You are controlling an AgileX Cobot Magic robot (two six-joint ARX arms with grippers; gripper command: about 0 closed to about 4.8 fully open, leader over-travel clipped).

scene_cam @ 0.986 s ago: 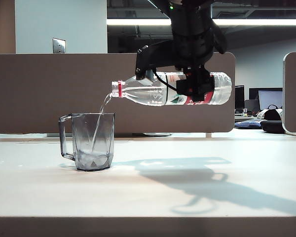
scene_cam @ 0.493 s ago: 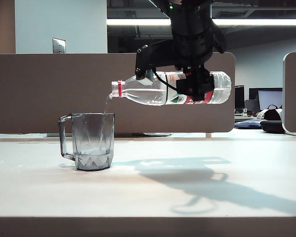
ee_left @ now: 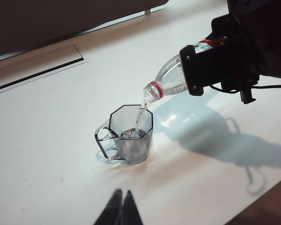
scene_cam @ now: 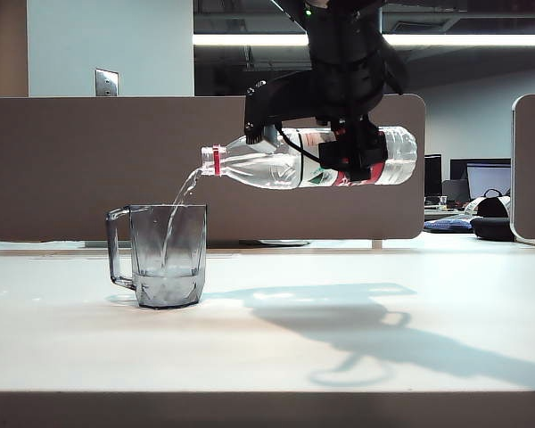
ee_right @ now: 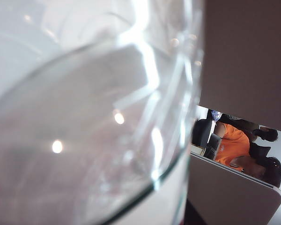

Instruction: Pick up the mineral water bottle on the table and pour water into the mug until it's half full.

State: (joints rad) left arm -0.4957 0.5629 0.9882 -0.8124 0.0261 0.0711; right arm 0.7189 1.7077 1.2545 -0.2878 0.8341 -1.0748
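Observation:
The mineral water bottle (scene_cam: 276, 165) lies nearly level in the air, its red-ringed neck over the mug (scene_cam: 165, 254). My right gripper (scene_cam: 352, 153) is shut on the bottle's labelled middle. A thin stream of water (scene_cam: 180, 201) falls from the mouth into the smoky faceted mug, which stands on the table (scene_cam: 357, 357) with a shallow pool at its bottom. In the left wrist view the bottle (ee_left: 171, 79) pours into the mug (ee_left: 130, 136); my left gripper (ee_left: 122, 192) hangs shut and empty some way short of the mug. The right wrist view is filled by the bottle's clear wall (ee_right: 89, 122).
A brown partition (scene_cam: 71, 169) runs behind the table. Another partition panel (scene_cam: 533, 169) stands at the far right, with monitors and bags beyond. A long slot (ee_left: 37, 72) runs in the tabletop beyond the mug. The arm's shadow (scene_cam: 357, 330) lies on the table right of the mug.
The stream thinned to a trickle half a second ago and now flows again into the mug. The bottle and both arms have hardly moved.

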